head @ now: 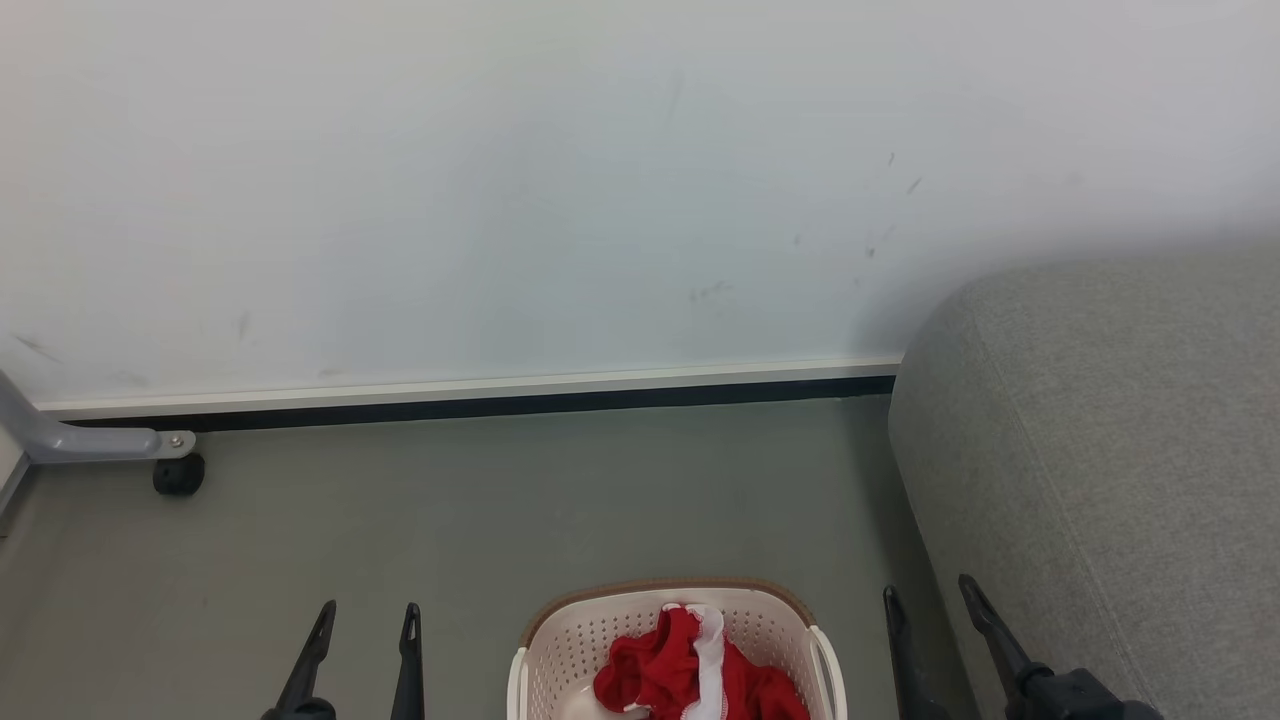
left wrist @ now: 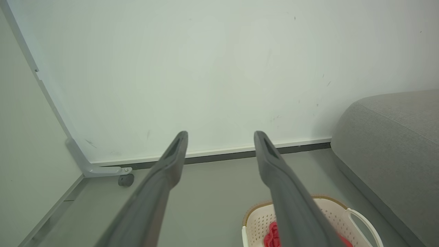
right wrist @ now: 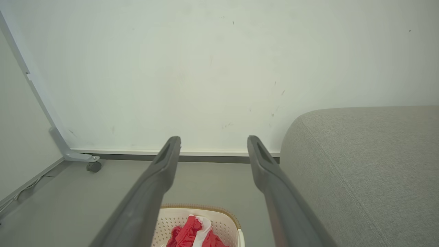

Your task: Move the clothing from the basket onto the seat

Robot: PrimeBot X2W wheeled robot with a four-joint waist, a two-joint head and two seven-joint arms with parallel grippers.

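- Reaching for the first garment looks like the step in hand: nothing has been lifted out, and the clothing [head: 668, 668] lies heaped in the basket [head: 565, 640], red folds with a white band on top
- The basket stands on the floor [head: 500, 500], well out from the floor's wall-side edge with its dark skirting, and near the foot of the seat [head: 1100, 450], which rises along the floor's right side; a strip of bare floor lies between the two
- The left claw [head: 368, 612] hangs above the floor to the left of the basket, its two fingers spread wide, with nothing between them and nothing touched
- The right claw [head: 930, 592] hangs between the basket's right handle and the seat's flank, spread just as wide and empty; in the head view its outer finger overlaps the grey upholstery, and I cannot tell whether it brushes it
- Next, I judge, one claw must swing in over the heap, drop its tips into the basket and pinch a thick fold, not a single thin layer
- The fabric is soft and will trail, so the lift should clear the brown rim before the carry to the right onto the seat
- A light basket may shift or tip if cloth snags on a perforated wall or a finger catches a handle
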